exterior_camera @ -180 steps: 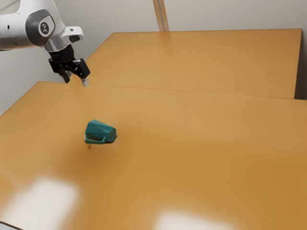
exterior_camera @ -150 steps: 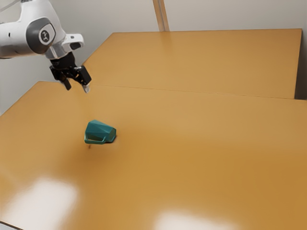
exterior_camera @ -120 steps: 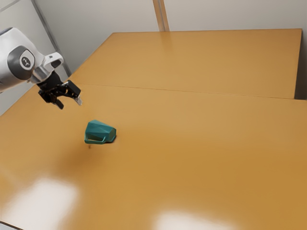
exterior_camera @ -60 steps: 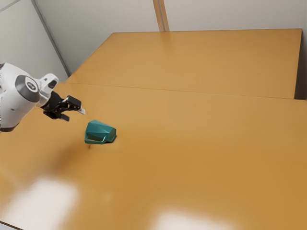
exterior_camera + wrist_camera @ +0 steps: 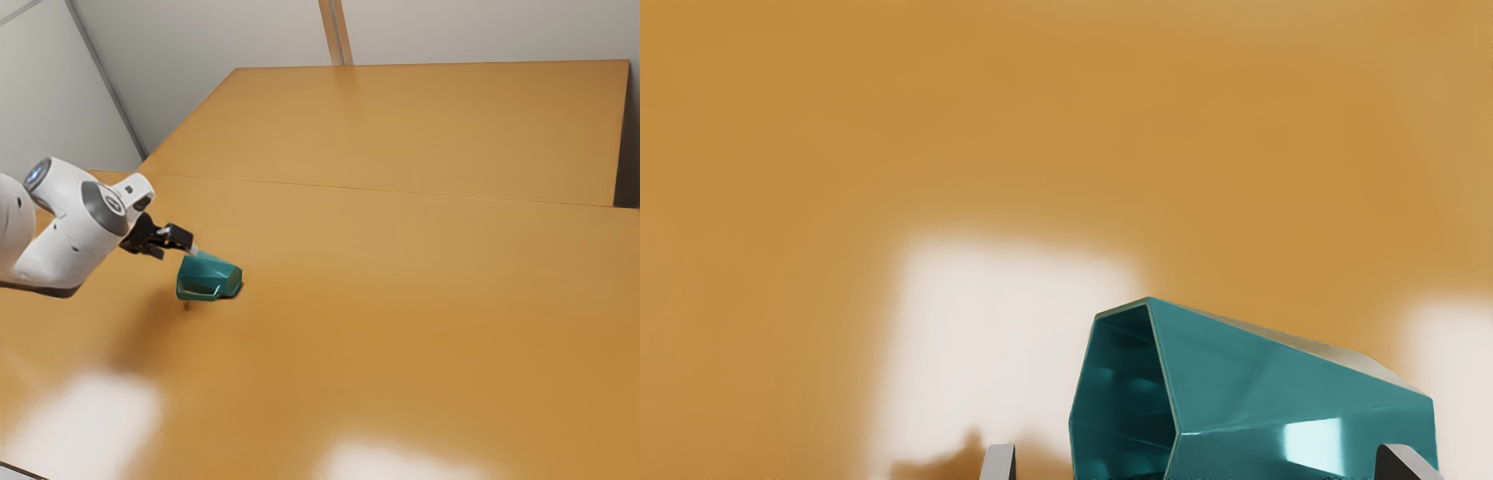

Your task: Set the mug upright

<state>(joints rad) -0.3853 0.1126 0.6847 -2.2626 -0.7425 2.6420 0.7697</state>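
The tipped mug [image 5: 209,275] blocks low passage; the table [image 5: 430,300] toward the exterior view's right leaves room.

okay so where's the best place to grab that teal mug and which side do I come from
I'd pinch the mug's upper rim, coming from the exterior view's left, one side of the gripper inside: it lies sideways, open mouth facing that way.
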